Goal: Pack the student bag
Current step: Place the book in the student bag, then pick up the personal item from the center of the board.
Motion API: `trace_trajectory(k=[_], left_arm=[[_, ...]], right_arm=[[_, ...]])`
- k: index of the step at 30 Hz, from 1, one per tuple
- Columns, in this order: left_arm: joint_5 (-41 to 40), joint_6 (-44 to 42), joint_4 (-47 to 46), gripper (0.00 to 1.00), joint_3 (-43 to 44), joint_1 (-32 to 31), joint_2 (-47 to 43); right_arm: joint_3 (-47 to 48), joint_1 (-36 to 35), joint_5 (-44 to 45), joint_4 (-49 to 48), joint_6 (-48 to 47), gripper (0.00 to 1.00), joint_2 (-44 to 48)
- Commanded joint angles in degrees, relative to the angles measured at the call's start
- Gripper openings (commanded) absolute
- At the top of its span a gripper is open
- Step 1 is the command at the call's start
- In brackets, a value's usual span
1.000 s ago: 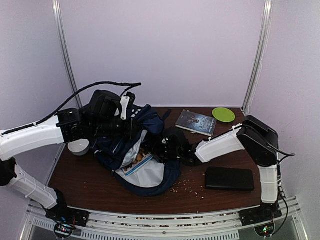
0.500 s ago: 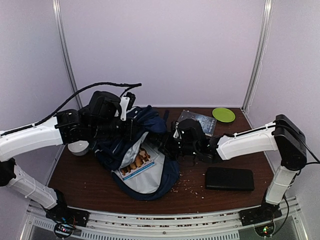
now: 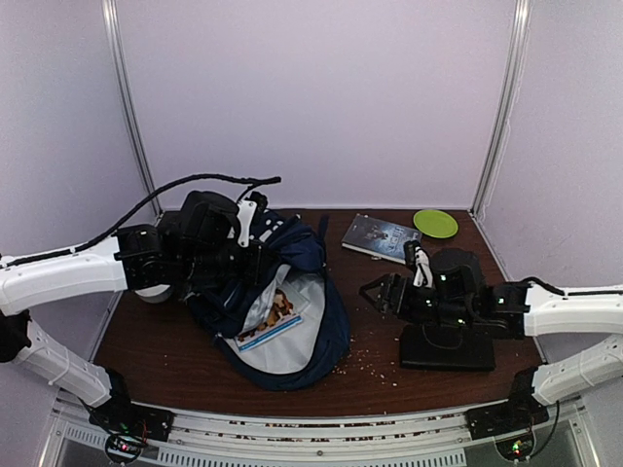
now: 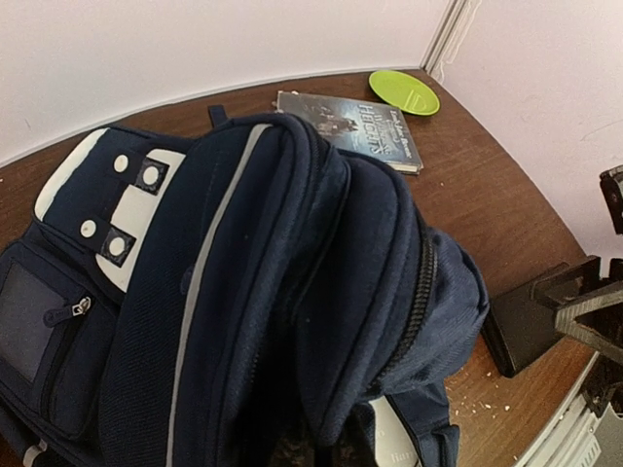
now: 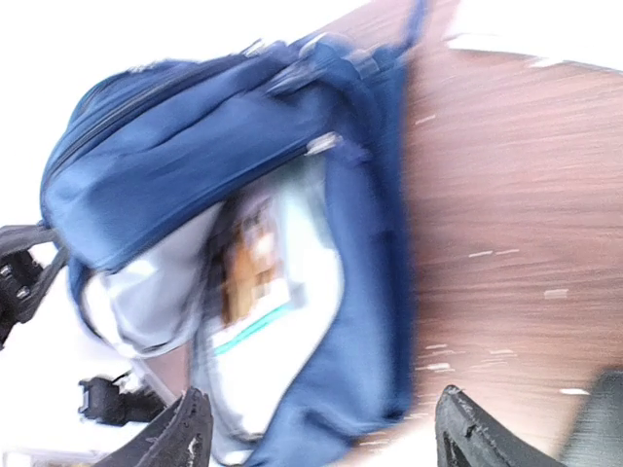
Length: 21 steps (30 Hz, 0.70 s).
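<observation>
The navy student bag (image 3: 292, 292) lies open at the table's left centre, its pale lining showing. A booklet with a brown picture and a teal stripe (image 3: 273, 313) lies inside the opening. My left gripper (image 3: 251, 255) is shut on the bag's upper flap and holds it up. In the left wrist view the bag (image 4: 243, 292) fills the left and middle of the frame and hides the fingers. My right gripper (image 3: 375, 292) is open and empty, to the right of the bag, apart from it. The right wrist view shows its fingertips (image 5: 190, 433) spread wide, with the bag (image 5: 224, 146) and booklet (image 5: 253, 263) beyond, blurred.
A flat black case (image 3: 448, 347) lies under my right arm at the front right. A dark book (image 3: 382, 236) and a green plate (image 3: 435, 224) sit at the back right. Crumbs are scattered by the bag's front edge. A grey item (image 3: 151, 287) shows behind my left arm.
My right gripper has drawn back out of the bag's opening to the right, empty. The booklet stays inside the bag. My left gripper still holds the flap up.
</observation>
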<state>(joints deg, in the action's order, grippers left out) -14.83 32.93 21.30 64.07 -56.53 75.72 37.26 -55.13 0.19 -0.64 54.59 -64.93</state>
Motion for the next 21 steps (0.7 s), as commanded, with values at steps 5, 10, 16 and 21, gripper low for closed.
trace_trajectory(k=[5, 10, 16, 21], left_arm=[[2.32, -2.75, -8.84, 0.0, 4.18, 3.97, 12.77], [6.37, -2.25, -9.06, 0.67, 4.33, 2.94, 14.94], [2.53, -1.98, -8.04, 0.98, 3.28, -1.5, 10.32], [-4.22, 1.41, -6.37, 0.98, 1.75, -5.9, 7.51]], right_arm=[[-6.75, 11.48, 22.57, 21.23, -0.08, 0.77, 12.52], [-12.23, 22.96, 17.16, 22.52, 2.01, 0.8, 19.76], [-15.28, 31.18, 19.19, 29.68, 5.99, 0.81, 22.46], [-18.11, 37.75, 20.95, 34.69, 9.54, 0.81, 24.64]])
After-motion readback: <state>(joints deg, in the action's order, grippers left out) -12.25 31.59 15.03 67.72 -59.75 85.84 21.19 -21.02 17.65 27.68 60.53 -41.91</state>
